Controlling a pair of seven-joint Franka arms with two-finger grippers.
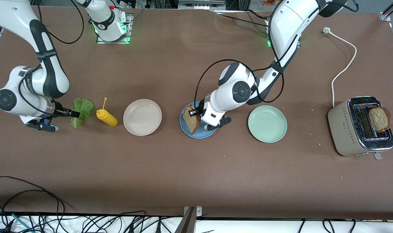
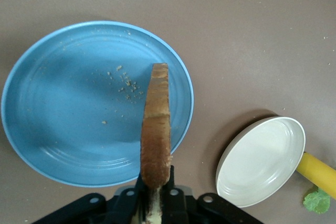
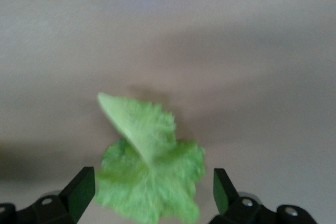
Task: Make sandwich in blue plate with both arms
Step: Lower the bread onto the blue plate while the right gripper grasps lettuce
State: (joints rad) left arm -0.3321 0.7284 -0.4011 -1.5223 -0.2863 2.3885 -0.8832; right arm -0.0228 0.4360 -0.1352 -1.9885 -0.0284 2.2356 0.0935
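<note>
The left gripper [image 2: 155, 195] has its jaws clamped on a bread slice [image 1: 192, 123] over the blue plate [image 1: 184, 124], the right gripper [image 3: 149, 192] has its jaws spread above the lettuce leaf [image 1: 80, 111] on the table [image 1: 196, 168] at the right arm's end, and a second slice [image 1: 378, 119] sits in the toaster [image 1: 361, 126], so I judge nothing is stacked yet.

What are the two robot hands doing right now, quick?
Left gripper: shut on a bread slice, held over the blue plate.
Right gripper: open, fingers above the lettuce leaf, holding nothing.
</note>
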